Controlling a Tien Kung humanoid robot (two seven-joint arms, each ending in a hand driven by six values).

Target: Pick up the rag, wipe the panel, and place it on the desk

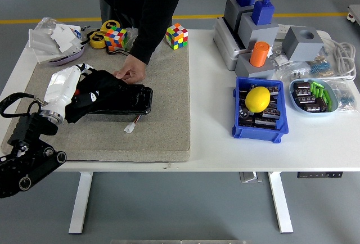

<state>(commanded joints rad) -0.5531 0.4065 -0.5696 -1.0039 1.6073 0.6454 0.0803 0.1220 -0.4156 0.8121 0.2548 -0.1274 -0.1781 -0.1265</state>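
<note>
Reaching in from the left, our left hand has its fingers closed on the black rag, pressing it onto the left end of the black panel. The panel lies flat on the grey mat with its long axis running left to right across the bench; its right end points toward the blue bin. A small white connector lies just in front of it. A person's hand rests on the panel's far edge, just beside the rag.
</note>
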